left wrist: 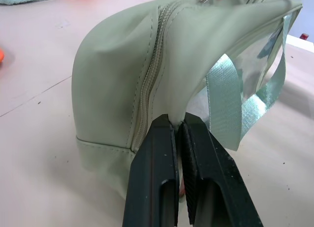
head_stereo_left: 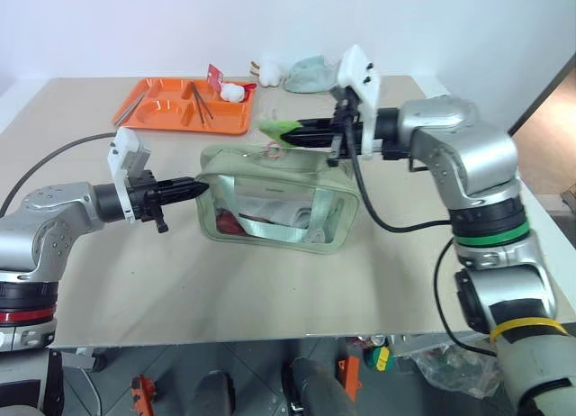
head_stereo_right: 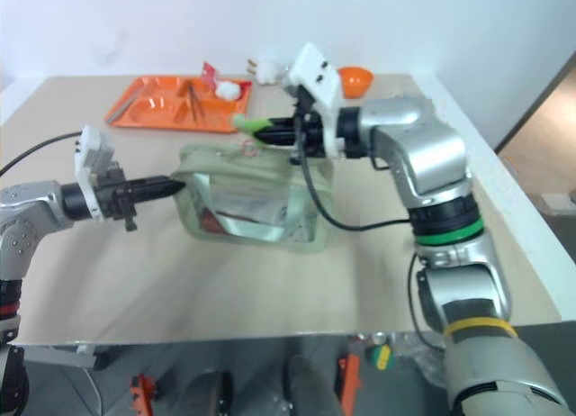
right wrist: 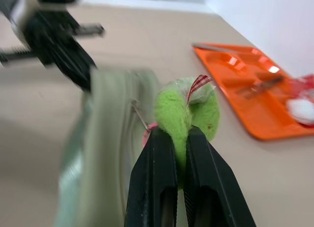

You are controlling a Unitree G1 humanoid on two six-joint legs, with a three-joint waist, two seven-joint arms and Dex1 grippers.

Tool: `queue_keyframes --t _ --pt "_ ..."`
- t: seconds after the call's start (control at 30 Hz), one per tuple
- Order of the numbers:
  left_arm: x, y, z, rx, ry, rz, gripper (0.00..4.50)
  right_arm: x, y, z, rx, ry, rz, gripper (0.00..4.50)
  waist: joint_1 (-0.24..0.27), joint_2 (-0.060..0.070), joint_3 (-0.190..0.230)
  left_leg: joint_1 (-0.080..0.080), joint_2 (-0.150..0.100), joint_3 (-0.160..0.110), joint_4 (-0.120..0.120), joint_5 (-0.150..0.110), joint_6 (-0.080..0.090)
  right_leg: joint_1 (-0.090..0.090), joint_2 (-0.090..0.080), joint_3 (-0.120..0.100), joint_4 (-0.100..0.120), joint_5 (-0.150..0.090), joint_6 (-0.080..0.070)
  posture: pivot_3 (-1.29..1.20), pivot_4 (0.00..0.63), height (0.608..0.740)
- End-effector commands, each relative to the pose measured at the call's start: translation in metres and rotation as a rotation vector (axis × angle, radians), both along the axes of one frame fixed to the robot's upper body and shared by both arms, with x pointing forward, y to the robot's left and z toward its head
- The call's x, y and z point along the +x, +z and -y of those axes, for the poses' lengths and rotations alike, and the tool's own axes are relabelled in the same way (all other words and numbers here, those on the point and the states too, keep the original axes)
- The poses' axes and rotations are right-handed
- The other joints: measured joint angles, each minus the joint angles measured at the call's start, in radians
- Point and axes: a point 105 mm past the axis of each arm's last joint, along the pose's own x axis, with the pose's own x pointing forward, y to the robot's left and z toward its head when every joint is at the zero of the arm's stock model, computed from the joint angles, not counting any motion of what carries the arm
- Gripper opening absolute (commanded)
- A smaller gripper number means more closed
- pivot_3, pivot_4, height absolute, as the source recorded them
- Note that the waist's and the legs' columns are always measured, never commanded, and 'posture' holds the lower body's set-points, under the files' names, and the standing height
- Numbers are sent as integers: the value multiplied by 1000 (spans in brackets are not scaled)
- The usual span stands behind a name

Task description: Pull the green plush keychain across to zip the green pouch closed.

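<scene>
The right gripper [right wrist: 180, 133] has its two smooth black fingers [right wrist: 154, 178] pressed together on the green plush keychain [right wrist: 184, 111], a rounded, fuzzy lime-green charm with a small red-and-white checked ribbon at its top. A thin wire ring links the charm to the zipper of the green pouch [head_stereo_left: 279, 200], and the charm is held just above the pouch's top, toward its far end.

The left gripper [left wrist: 179, 126] pinches the pouch's end wall, its two fingers [left wrist: 154, 173] clamped tight on a fold of matte sage-green fabric right beside the stitched zipper track. The pouch is one boxy, soft-sided bag with clear glossy plastic side panels and woven, satiny green webbing straps [left wrist: 223, 97]; something red and some pale items show through the plastic. It stands upright near the middle of the pale, smooth counter [head_stereo_left: 270, 290], between the two grippers.

Well behind it lies one orange compartment tray [head_stereo_left: 180, 114] of hard plastic, holding thin utensils and a white fluffy ball. Near the tray's far right are a pale mint cloth bundle [head_stereo_left: 310, 72], a white plush item [head_stereo_left: 270, 69] and one orange bowl [head_stereo_right: 355, 78].
</scene>
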Motion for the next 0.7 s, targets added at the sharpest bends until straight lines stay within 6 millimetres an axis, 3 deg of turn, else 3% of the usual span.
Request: queue_keyframes --t 0.03,0.23,0.47,0.57,0.7 --pt "-1 7 0 2 -8 28 0 4 21 36 -10 -96 90 44 0 0 0 0 0 0 0 0 0 0 0 0 0 0 0 0 150 740" --pt "0 6 2 -6 -13 24 0 -2 29 84 -155 -211 178 44 2 0 0 0 0 1 0 0 0 0 0 0 0 0 0 0 150 740" --pt "-1 3 1 -9 -12 14 0 -13 13 137 -455 -353 281 44 14 0 0 2 -1 4 0 -1 2 0 -1 3 0 -1 2 0 150 740" --pt "-2 2 0 -5 -14 10 0 -14 12 139 -462 -369 310 44 13 0 0 2 -1 5 0 -1 2 0 -1 4 0 -1 2 0 150 740" --pt "-2 4 0 -5 -14 12 0 -18 -10 116 -406 -305 281 44 14 0 0 3 -1 4 0 -1 1 1 0 3 1 -1 2 0 150 740"
